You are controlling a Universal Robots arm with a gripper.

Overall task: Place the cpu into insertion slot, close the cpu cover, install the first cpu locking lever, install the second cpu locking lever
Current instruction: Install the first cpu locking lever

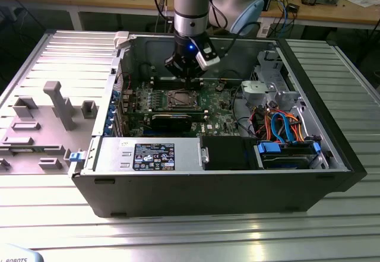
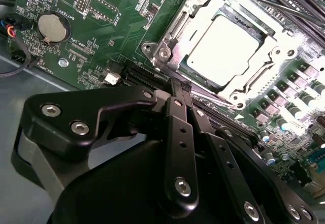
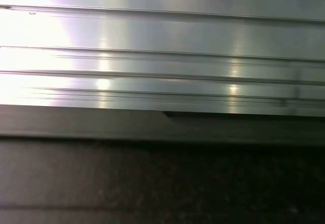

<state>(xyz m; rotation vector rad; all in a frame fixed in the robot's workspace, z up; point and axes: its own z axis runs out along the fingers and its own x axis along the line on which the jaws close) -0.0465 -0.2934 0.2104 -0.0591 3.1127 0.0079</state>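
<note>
Both my fingers are pressed together, holding nothing, with my pincer poised just above the green motherboard beside the insertion slot. Seated in it lies the cpu, with the cpu cover closed around it. Open room surrounds me inside the computer case.
</note>
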